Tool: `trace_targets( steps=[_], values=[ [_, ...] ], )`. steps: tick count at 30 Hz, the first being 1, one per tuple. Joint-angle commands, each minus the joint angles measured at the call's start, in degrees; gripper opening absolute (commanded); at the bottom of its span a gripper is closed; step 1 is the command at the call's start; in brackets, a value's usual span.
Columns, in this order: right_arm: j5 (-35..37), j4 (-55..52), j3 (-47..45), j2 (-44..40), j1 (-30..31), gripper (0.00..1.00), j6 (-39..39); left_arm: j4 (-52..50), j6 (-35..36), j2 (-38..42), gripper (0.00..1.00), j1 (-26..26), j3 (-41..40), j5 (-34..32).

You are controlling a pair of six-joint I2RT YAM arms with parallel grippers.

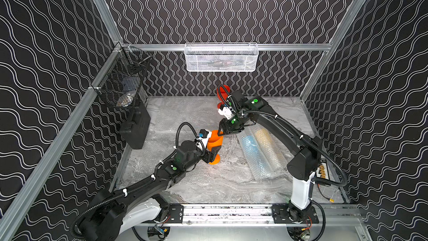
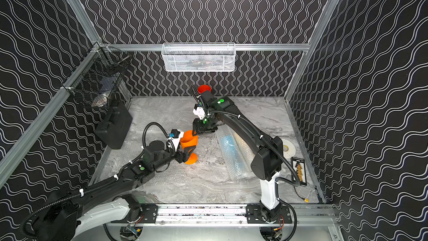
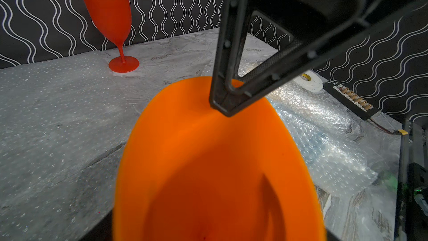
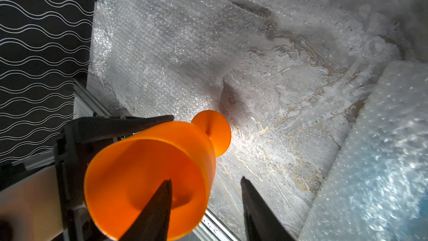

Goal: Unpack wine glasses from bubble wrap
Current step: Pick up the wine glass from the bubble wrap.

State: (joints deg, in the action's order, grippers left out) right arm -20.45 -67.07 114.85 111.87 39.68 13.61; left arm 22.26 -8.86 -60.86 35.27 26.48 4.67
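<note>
One orange goblet (image 4: 139,170), right end effector (image 4: 206,179) straddling rim

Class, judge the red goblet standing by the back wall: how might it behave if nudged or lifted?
The red goblet probably tips easily: a tall bowl on a thin stem and small foot. Once down, it would likely roll in a curve, as the bowl tapers. It looks like plastic, so probably light.

Open run along front edge of table (image 1: 220,191), free to pass. Mid-table blocked by raised orange glass (image 1: 214,142). Bubble wrap rolls (image 1: 257,156) crowding right side; red glass (image 3: 108,15) upright by back edge; black case (image 1: 136,124) against left edge.
</note>
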Motion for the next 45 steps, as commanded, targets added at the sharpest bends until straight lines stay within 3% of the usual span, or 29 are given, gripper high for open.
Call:
trace_targets(
  steps=[1, 12, 18, 24, 32, 45],
  values=[
    [0.59, -1.29, 0.24, -0.07, 0.13, 0.47, -1.04, 2.54, 1.48, 0.12, 0.71, 0.16, 0.39, 0.41],
    [-3.72, 0.48, -1.27, 0.89, 0.40, 0.27, -0.99, 1.47, 2.01, -0.79, 0.71, 1.21, 1.25, -0.11],
    [-2.34, 0.22, -1.09, 1.08, 0.57, 0.15, -0.95, 0.99, 2.09, -0.93, 0.72, 1.74, 1.53, -0.46],
    [-1.88, 1.10, -1.23, 0.50, 0.57, 0.00, -0.62, -0.34, 2.17, -1.01, 0.84, 2.26, 2.30, -1.68],
    [2.22, 1.47, -1.55, -0.07, 0.57, 0.00, -0.19, -1.09, 2.18, -0.40, 0.93, 2.92, 2.54, -1.79],
    [18.26, 1.43, 1.09, 0.48, -0.50, 0.00, 1.37, -1.79, 0.88, 0.75, 0.99, 3.06, 2.08, -7.40]
  ],
)
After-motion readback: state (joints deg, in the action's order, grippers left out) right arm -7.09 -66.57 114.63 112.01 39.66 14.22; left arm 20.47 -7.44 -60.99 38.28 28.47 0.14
